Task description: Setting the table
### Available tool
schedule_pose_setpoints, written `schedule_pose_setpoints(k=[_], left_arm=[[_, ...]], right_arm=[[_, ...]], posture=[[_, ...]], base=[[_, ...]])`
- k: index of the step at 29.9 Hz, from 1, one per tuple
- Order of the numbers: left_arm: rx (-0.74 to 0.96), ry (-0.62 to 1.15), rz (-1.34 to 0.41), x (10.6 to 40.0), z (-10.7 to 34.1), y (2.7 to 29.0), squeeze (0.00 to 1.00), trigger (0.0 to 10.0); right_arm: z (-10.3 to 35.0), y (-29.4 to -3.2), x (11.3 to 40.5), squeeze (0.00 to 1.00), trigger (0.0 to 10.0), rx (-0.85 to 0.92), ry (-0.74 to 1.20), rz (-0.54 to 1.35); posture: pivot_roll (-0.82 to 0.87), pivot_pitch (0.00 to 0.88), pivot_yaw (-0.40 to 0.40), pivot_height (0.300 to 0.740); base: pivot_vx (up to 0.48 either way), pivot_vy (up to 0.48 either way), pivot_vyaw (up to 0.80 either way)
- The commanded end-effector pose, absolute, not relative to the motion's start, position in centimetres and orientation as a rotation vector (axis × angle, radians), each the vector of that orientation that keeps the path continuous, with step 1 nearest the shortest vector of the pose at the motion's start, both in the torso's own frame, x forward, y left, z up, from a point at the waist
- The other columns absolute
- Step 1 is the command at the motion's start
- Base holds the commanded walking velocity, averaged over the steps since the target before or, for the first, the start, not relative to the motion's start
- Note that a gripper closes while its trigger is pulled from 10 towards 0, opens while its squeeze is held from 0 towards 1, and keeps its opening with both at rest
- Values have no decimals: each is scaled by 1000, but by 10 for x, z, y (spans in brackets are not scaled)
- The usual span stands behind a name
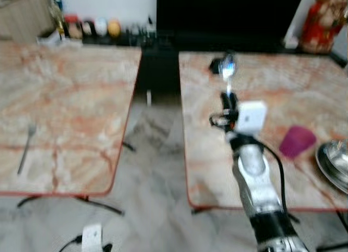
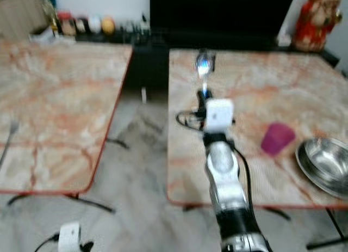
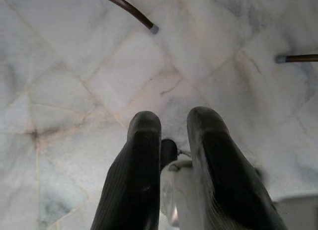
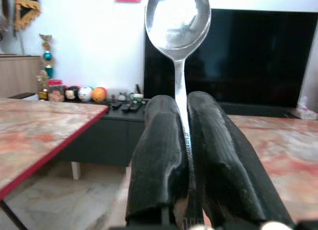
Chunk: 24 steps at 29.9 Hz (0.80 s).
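Currently, the right gripper is clamped on the handle of a spoon, holding it bowl-up above the right-hand marble table, while the left gripper hangs near the floor, fingers narrowly parted.

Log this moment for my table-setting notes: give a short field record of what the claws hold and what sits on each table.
right claw: shut on spoon, bowl end up, held above the right table
left claw: hangs low over the marble floor
right table: purple cup, steel bowl at the right edge
left table: fork near its left side
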State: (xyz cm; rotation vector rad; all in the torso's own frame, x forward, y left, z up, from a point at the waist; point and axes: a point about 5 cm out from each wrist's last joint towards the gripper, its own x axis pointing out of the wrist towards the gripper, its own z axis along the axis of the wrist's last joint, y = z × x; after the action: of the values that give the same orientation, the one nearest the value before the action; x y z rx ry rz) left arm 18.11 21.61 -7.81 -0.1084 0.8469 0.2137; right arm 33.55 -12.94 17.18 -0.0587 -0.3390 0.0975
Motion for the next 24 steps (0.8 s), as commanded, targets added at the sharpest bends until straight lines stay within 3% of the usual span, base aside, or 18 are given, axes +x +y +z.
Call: schedule_pose_setpoints(k=[1, 5, 24], left_arm=[[-114, 871, 200, 177, -82, 210, 0, 10000], [-111, 872, 196, 178, -81, 210, 0, 10000], [-109, 873, 201, 177, -81, 212, 0, 10000]], right_arm=[[183, -139, 336, 0, 10000, -51, -378, 69], [202, -145, 340, 0, 10000, -54, -432, 50], [202, -156, 341, 0, 10000, -83, -412, 43]], posture=[[-1, 9, -16, 740], [-5, 9, -12, 740], [-4, 0, -7, 740]], base=[[0, -394, 0], [0, -391, 0], [0, -392, 0]])
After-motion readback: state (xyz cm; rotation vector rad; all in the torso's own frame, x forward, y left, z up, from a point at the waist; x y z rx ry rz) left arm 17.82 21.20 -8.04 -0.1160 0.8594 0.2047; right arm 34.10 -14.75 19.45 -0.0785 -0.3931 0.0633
